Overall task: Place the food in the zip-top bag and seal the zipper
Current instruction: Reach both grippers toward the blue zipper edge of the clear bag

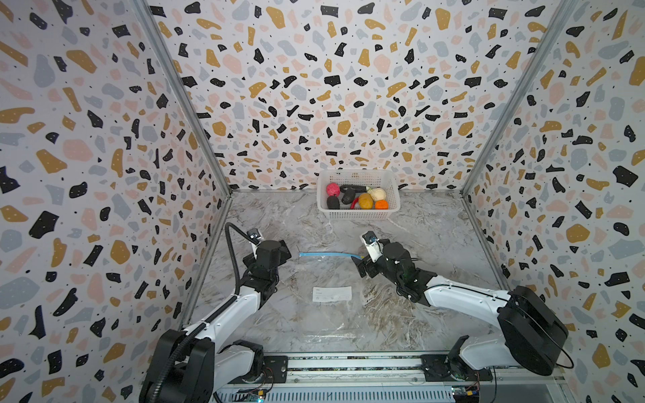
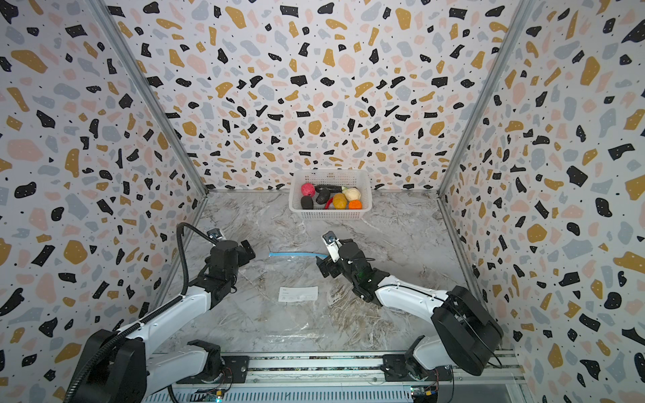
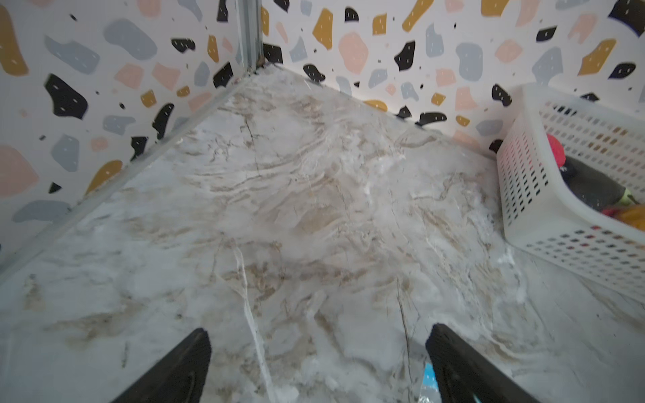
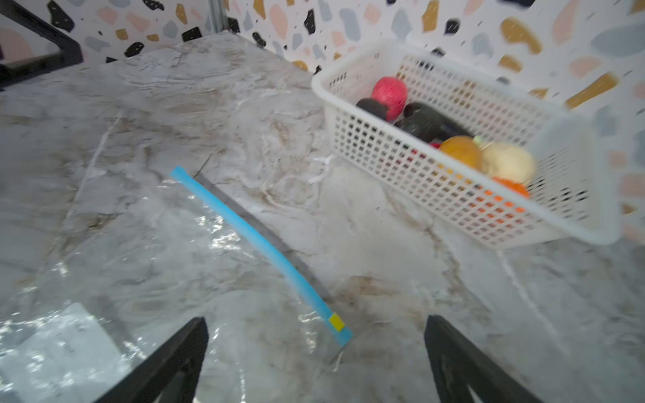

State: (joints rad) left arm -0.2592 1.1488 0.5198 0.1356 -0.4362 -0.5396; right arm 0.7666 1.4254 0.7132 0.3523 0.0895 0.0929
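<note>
Left hand (image 3: 319, 331) is wide open w/ nothing in it, over the bare counter (image 1: 314, 226). Right hand (image 4: 316, 322) is wide open too & holds nothing.

I see the zip-top bag (image 1: 335, 324) lying flat on the counter, between my two hands and reaching back behind them toward the arm bases. Its white label (image 1: 331, 293) faces up, behind both hands.

The zipper (image 4: 258, 244) is the blue strip on the bag's far edge. It runs from just beside the left hand over to the right hand. Its yellow end tab (image 4: 336, 321) lies on the counter, below the right hand's two fingers, not pinched. In the left wrist cam a tiny bit of blue peeks out next to one finger.

All the food (image 1: 356, 199) is in the white basket (image 1: 359, 213), well ahead of both hands, more in front of the right one: pink-red ball (image 1: 332, 189), cream ball (image 1: 378, 193), yellow-orange ball (image 1: 365, 200), orange ball (image 1: 381, 204), red chili (image 1: 354, 203) & dark pieces (image 1: 333, 202).
</note>
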